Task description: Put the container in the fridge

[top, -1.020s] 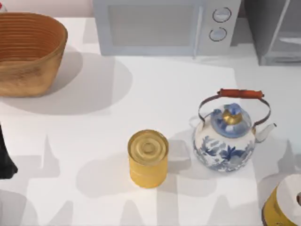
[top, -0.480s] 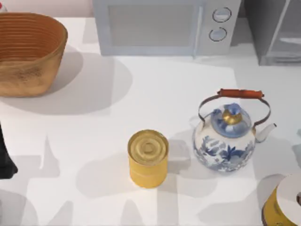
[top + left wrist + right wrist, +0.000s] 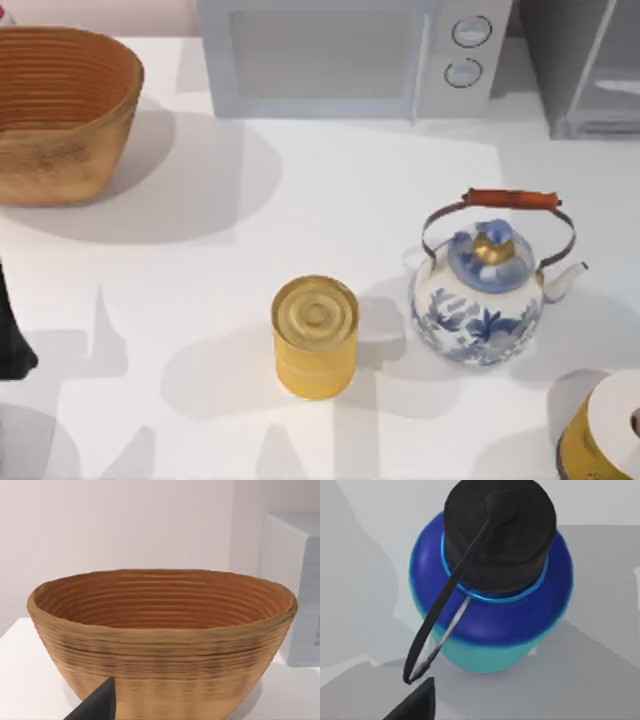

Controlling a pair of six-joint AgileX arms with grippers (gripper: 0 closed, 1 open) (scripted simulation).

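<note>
1. Left gripper (image 3: 98, 706): a dark tip rises in the left wrist view. Whether it is released or clenched cannot be told. The left arm (image 3: 11, 335) sits at the counter's left edge.
2. Brown ribbed woven basket (image 3: 160, 645): stands upright on the white counter (image 3: 330, 190), directly ahead of the left gripper and near it.
3. Right gripper (image 3: 415, 704): one dark tip shows in the right wrist view. Whether it is released or clenched cannot be told.
4. Blue-and-teal rounded container with a black lid (image 3: 490, 595): stands upright just beyond the right gripper's tip, apart from it. A thin black strap loops from the lid down its side.
5. Grey boxy fridge with a pale glass door panel (image 3: 585, 70): at the counter's far right corner, beside the light grey microwave with two round dials (image 3: 350, 55).
6. Yellow cylindrical tin (image 3: 315, 338): mid-counter, near the blue-and-white porcelain kettle with a red-brown handle grip (image 3: 485, 295), not touching it.
</note>
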